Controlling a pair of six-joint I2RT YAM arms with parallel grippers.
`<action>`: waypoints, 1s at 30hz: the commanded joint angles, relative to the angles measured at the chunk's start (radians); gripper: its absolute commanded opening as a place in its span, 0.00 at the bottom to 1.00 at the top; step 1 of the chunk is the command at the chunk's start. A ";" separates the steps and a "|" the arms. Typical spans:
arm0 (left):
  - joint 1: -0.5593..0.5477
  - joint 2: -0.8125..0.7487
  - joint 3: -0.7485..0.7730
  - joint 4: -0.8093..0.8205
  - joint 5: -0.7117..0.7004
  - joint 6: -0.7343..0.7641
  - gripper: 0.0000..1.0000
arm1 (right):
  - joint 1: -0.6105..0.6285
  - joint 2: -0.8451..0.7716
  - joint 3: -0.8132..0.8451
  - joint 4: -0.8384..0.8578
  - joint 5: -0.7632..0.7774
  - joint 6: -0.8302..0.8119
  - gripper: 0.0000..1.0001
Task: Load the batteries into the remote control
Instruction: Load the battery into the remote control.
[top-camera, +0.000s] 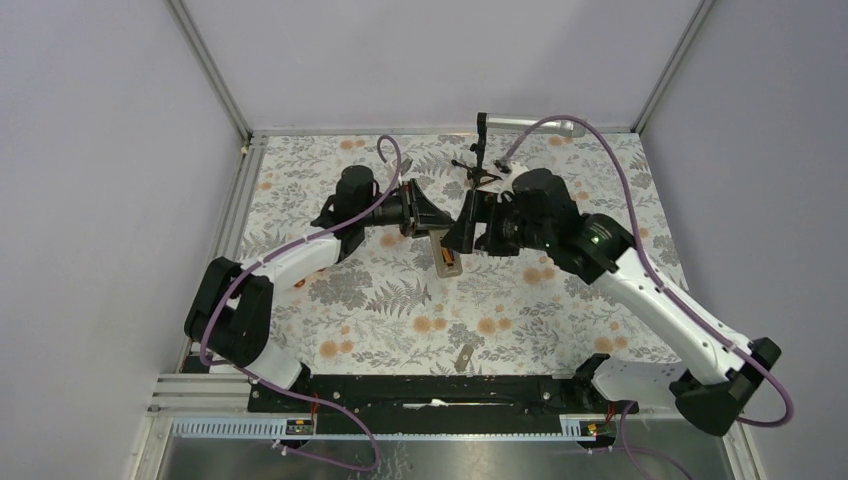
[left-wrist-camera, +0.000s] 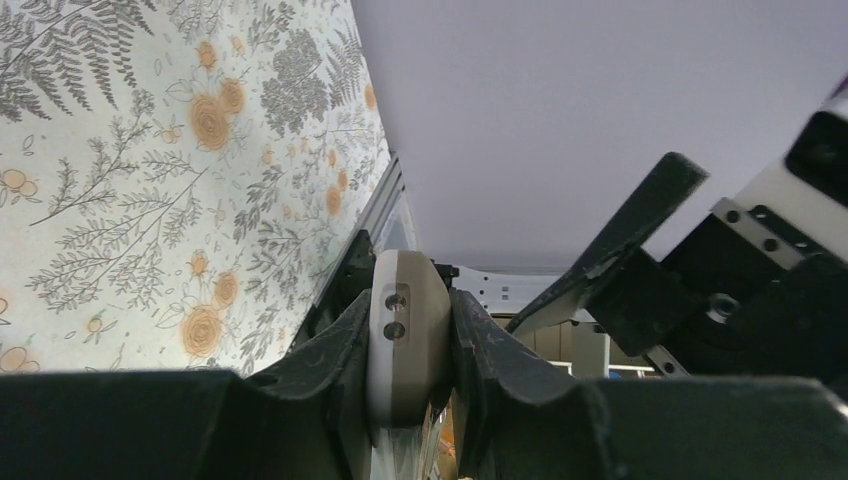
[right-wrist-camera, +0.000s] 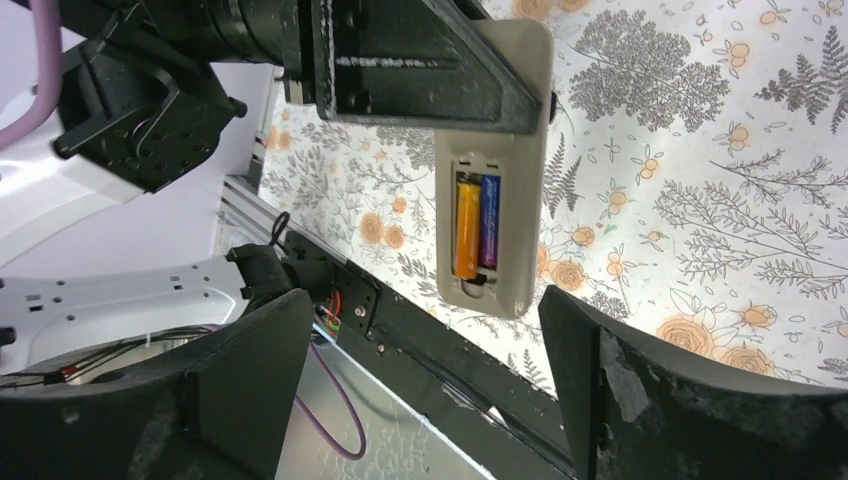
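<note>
- Left arm (top-camera: 300, 255) reaches from its base up to mid-table, wrist turned sideways toward the right arm (top-camera: 660, 295).
- Left gripper (left-wrist-camera: 408, 350) is clenched on the remote (right-wrist-camera: 495, 200). The fingers (left-wrist-camera: 330, 360) press on the front and back faces at one end.
- The remote sticks out of the left gripper with its free end toward the near edge of the table (top-camera: 560, 300), open back facing the right wrist camera.
- Both batteries are in the recess, side by side and touching — orange battery (right-wrist-camera: 466, 225) on the left in the right wrist view, blue battery (right-wrist-camera: 489, 220) next to it. No cover is on the recess.
- Right arm stretches in from the right, elbow out, wrist bent back toward the middle.
- Right gripper (right-wrist-camera: 425, 310) is released, jaws wide apart and gripping nothing. It is just beside the remote's free end but not touching.
- The two grippers sit nose to nose mid-table — very little gap between them.
- Microphone (top-camera: 481, 140) on its stand is close behind the right wrist, near the far edge.
- A small tan piece (top-camera: 463, 357) lies flat near the front rail (top-camera: 420, 390), well apart from both grippers.
- There is open cloth on the near half and on both sides, with walls to the left, right and far side.
</note>
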 joint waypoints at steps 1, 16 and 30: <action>0.020 -0.080 0.004 0.166 -0.008 -0.118 0.00 | 0.002 -0.098 -0.110 0.142 0.043 0.076 0.93; 0.032 -0.170 -0.062 0.487 -0.185 -0.571 0.00 | 0.001 -0.224 -0.308 0.697 0.001 0.187 0.97; 0.031 -0.158 -0.115 0.639 -0.239 -0.727 0.00 | 0.002 -0.225 -0.337 0.797 0.008 0.281 0.66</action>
